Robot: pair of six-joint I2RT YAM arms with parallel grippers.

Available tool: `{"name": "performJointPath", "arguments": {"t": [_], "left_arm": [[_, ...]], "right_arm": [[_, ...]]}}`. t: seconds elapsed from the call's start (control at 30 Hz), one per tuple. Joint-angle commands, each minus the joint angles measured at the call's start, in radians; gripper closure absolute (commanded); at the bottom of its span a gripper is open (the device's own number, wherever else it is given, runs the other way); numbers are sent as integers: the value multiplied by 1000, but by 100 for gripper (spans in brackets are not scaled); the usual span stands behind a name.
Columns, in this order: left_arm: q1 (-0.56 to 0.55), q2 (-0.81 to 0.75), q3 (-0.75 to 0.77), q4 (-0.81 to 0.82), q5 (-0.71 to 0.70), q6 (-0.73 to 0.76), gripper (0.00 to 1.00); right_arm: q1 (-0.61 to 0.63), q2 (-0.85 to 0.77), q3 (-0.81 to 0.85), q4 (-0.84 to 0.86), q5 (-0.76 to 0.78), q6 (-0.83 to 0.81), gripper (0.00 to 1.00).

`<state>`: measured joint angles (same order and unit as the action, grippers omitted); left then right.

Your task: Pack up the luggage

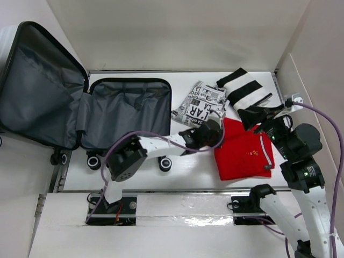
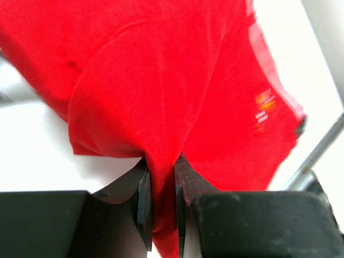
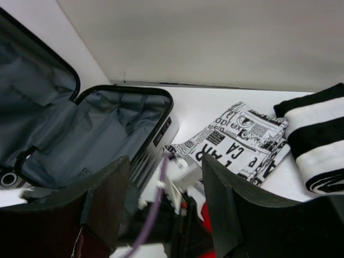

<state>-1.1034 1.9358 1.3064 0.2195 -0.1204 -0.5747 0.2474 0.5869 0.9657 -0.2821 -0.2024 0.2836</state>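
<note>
Overhead looks down on all; left wrist tight on red garment (image 2: 177, 80); right wrist faces luggage (image 3: 107, 123).

A white table (image 1: 188, 174) stands boxed in by a plain white back wall (image 1: 177, 32) and a white side panel (image 1: 317, 86) on the right, its glossy near ledge (image 1: 183, 208) showing glare.

Robotics lab test bench: a left arm (image 1: 161, 144) and a right arm (image 1: 301, 161) sit bolted along the near edge of a white table (image 1: 183, 174), with bare white walls (image 3: 215, 37) rising beyond the right arm's fingers (image 3: 107, 199). A purple cable (image 1: 322, 112) loops past a white wall plate (image 1: 297, 100) to those fingers' right. A suitcase (image 1: 126, 113) lies open left of them; the left gripper (image 2: 162, 161) pinches a red shirt (image 2: 161, 80).
</note>
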Motion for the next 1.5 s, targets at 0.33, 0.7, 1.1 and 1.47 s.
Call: {"name": "performJointPath", "arguments": {"t": [0.33, 0.7, 1.1, 1.47], "left_arm": [[471, -448, 142, -218, 171, 300, 100], [1094, -502, -229, -131, 314, 245, 100], [1191, -544, -317, -313, 47, 108, 100], [1191, -543, -282, -427, -79, 72, 100]], "right_arm": [[-8, -47, -36, 119, 143, 20, 36], [3, -25, -114, 179, 110, 22, 35], [32, 36, -180, 213, 129, 12, 35], [32, 137, -188, 221, 118, 14, 47]]}}
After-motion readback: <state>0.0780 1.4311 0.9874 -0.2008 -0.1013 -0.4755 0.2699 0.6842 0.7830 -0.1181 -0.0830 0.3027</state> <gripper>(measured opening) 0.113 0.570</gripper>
